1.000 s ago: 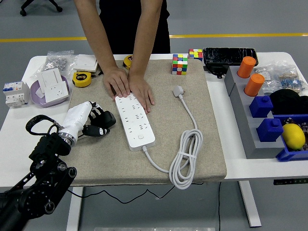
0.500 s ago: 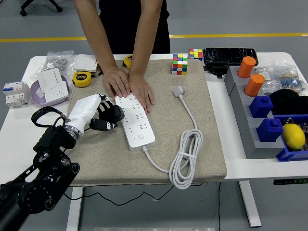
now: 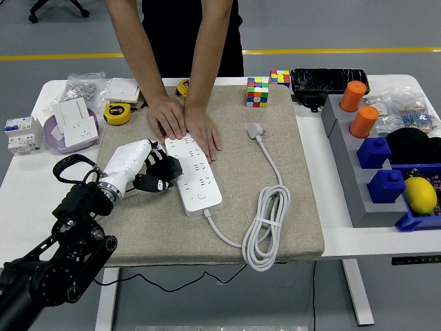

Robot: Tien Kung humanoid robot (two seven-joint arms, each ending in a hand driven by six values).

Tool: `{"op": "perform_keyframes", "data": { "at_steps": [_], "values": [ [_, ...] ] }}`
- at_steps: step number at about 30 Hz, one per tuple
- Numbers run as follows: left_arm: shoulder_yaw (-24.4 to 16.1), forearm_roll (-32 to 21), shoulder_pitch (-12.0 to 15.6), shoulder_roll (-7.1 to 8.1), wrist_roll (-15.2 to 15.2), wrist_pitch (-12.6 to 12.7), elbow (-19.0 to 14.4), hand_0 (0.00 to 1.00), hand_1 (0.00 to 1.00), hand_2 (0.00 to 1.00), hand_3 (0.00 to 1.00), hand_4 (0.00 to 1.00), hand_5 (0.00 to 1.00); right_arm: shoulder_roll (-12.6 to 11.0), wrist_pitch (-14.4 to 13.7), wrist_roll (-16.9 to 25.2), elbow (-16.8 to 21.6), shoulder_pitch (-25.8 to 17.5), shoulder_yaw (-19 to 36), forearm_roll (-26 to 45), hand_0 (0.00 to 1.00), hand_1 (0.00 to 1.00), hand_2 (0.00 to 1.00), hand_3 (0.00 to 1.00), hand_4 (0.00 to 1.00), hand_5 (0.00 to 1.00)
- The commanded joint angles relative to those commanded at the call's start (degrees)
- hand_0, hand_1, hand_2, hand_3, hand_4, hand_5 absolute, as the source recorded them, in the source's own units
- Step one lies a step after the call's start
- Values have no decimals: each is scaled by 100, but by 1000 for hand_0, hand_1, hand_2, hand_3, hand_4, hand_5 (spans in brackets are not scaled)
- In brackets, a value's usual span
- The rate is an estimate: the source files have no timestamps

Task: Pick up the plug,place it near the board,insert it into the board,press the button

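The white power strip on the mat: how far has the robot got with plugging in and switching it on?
The black plug is picked up and brought to the strip. The white plug lies loose on the beige mat, unplugged. The robot's left hand is beside the white power strip's left edge, holding the black plug, while a person's hands press down its far end. Inserting the black plug and pressing the button remain.

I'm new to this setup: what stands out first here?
A person's hands press flat on the far end of the white power strip on the beige mat. The robot's left hand sits at the strip's left edge, while the white plug lies untouched to its right.
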Motion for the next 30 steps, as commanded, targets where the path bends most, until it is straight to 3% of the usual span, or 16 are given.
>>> {"op": "perform_keyframes", "data": {
  "at_steps": [30],
  "values": [
    [95,75,-101,-72,-61,45,246,515,398,376,447,660,87,-6,-3,-5,0,3,25,-10,872,747,737,765,998,842]
  ]
}}
